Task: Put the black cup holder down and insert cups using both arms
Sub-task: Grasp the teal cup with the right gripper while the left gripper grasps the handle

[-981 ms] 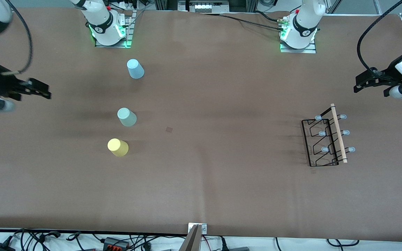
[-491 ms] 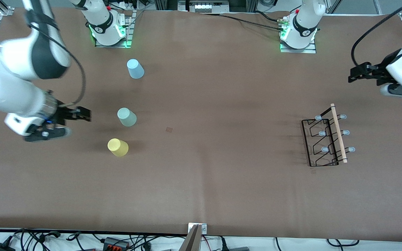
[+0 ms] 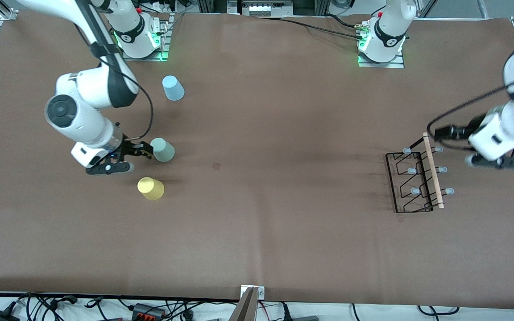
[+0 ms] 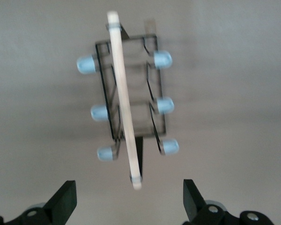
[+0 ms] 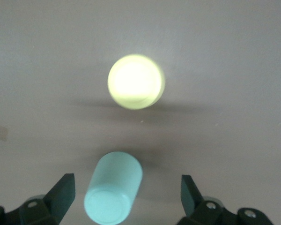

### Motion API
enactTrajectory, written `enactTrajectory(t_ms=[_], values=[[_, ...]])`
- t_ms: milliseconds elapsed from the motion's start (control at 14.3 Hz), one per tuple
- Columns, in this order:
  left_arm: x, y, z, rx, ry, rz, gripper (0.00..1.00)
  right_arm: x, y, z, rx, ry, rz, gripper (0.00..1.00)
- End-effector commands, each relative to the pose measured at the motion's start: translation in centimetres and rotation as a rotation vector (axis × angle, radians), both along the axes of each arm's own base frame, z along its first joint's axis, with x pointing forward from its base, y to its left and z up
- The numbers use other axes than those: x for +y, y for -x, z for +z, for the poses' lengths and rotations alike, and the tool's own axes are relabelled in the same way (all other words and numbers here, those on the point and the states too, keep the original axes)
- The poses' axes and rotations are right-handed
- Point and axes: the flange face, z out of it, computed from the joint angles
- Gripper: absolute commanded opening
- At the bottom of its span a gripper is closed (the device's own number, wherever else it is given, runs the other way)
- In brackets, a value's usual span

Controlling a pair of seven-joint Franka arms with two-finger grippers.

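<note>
Approach step: right gripper (image 3: 143, 150), fingers apart, beside mint cup (image 3: 162, 149); left gripper (image 3: 443, 133), fingers apart, over rack (image 3: 413, 180) handle's 12 o'clock end; next, straddle and close

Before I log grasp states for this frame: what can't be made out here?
- Front view: the left gripper is motion-blurred, so contact with the black cup holder is unclear.
- Front view: the right gripper's exact gap to the mint cup is hidden by the viewing angle.
- Right wrist view: the mint cup's lower edge is cut off.
</note>
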Motion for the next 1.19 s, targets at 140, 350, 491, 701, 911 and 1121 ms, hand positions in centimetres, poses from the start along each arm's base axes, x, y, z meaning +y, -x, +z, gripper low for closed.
enactTrajectory(t_ms=[140,350,491,701,911,1121], values=[[0.5,-0.3,-4.8,-0.058,-0.022,0.001,1.00,1.5,2.9,-1.5,-0.015,-0.013,-0.045,1.00],[0.3,0.8,-7.7,-0.127,-0.021,-0.009,1.00,1.2,4.0,-3.2,-0.018,-0.013,-0.045,1.00],[0.2,1.2,-8.9,-0.149,-0.021,-0.010,0.99,1.2,4.3,-3.8,-0.006,-0.010,-0.047,1.00],[0.3,0.8,-10.3,-0.183,-0.021,-0.008,0.68,1.6,4.6,-4.5,0.006,-0.007,-0.038,1.00],[0.1,0.8,-10.6,-0.178,-0.023,0.015,0.38,1.7,4.8,-5.3,0.018,-0.005,-0.036,1.00],[0.2,0.9,-11.0,-0.167,-0.022,0.015,0.13,1.9,4.9,-5.9,0.028,-0.002,-0.032,1.00]])
